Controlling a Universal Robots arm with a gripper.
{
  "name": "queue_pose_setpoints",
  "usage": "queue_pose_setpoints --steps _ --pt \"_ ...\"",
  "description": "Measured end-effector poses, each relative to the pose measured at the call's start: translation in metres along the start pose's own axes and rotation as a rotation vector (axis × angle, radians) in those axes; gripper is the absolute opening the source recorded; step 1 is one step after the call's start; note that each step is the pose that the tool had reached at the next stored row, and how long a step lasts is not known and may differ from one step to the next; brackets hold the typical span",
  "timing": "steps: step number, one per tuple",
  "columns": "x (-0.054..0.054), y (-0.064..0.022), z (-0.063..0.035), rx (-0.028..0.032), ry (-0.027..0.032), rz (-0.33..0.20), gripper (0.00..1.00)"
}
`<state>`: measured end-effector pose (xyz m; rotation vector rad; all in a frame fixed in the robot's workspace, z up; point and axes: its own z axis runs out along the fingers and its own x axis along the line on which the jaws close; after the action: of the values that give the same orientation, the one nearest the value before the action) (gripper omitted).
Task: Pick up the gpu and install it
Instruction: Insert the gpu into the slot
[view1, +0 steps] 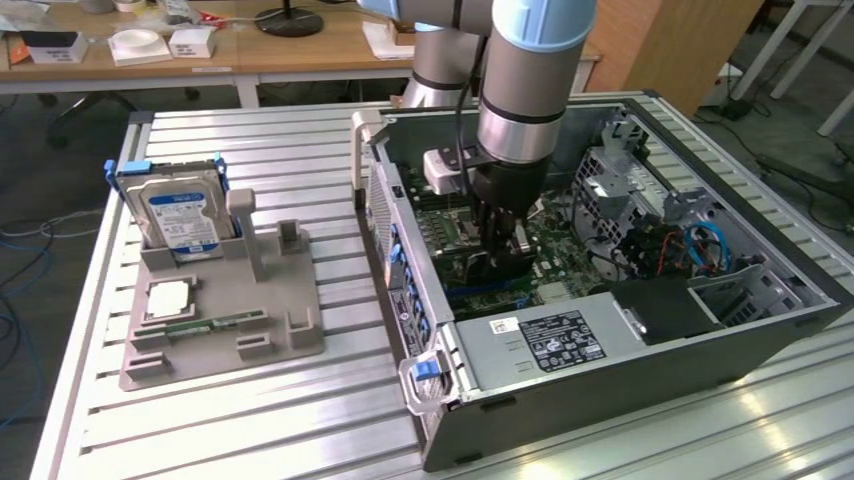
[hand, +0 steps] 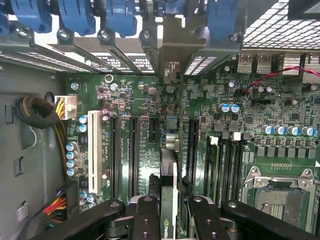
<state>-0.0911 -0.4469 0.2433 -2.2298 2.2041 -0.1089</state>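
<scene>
The gpu (hand: 168, 180) stands on edge between my gripper's (hand: 170, 212) black fingers (hand: 145, 220), its thin dark edge running along the motherboard (hand: 250, 100) among the long black expansion slots. Its silvery end bracket (hand: 170, 50) reaches the rear slot openings under the blue latches. The gripper is shut on the card. In the exterior view the gripper (view1: 501, 245) is deep inside the open computer case (view1: 441, 400), low over the green board, with the dark gpu (view1: 507, 268) just below the fingers. I cannot tell whether the card's connector is fully down in a slot.
Case walls, the drive cage (view1: 627, 180) and the power supply (view1: 561, 340) crowd the arm. A sleeved cable bundle (hand: 37, 112) and the CPU socket (hand: 280, 195) flank the slots. On the table, a grey fixture (view1: 220, 350) holds a hard drive (view1: 180, 215) and a memory stick (view1: 214, 325).
</scene>
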Motion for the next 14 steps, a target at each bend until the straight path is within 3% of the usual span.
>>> queue_pose_setpoints --steps 14 --pt "-0.0002 0.0004 0.0054 -0.0002 0.0003 0.000 0.26"
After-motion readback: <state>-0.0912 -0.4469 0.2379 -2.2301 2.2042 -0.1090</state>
